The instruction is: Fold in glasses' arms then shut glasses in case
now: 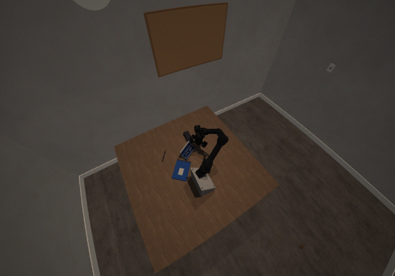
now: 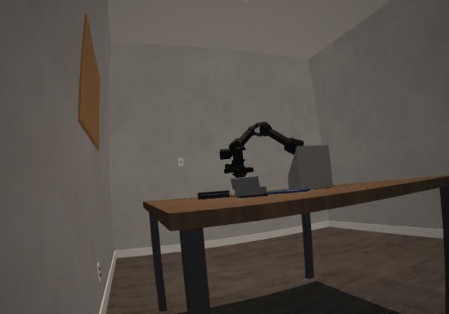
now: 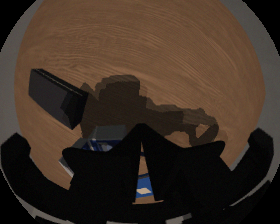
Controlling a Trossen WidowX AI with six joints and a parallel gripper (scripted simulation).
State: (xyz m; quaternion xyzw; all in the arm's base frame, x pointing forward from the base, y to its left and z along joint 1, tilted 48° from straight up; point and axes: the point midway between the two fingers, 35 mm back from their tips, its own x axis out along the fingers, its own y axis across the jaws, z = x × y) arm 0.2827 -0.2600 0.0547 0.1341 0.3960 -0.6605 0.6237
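Observation:
The glasses case (image 1: 187, 150) (image 2: 249, 186) lies open on the table just left of the arm. Its lining is blue, its shell is grey, and its lid stands up. The glasses inside are too small and dark to make out. My gripper (image 1: 193, 142) (image 2: 239, 173) (image 3: 140, 127) is shut and empty. It points down beside the case, off its right side in the top view. I cannot tell whether it touches. In the wrist view the fingers hide most of the case, and only bits of its blue lining (image 3: 99, 144) show behind them.
A blue book (image 1: 180, 170) (image 2: 287, 191) with a pale label lies flat between the case and the grey arm base (image 1: 202, 185) (image 2: 312, 166). A black box (image 1: 187, 134) (image 2: 213, 194) (image 3: 54, 96) sits just beyond the case. A thin pen (image 1: 163, 156) lies further left.

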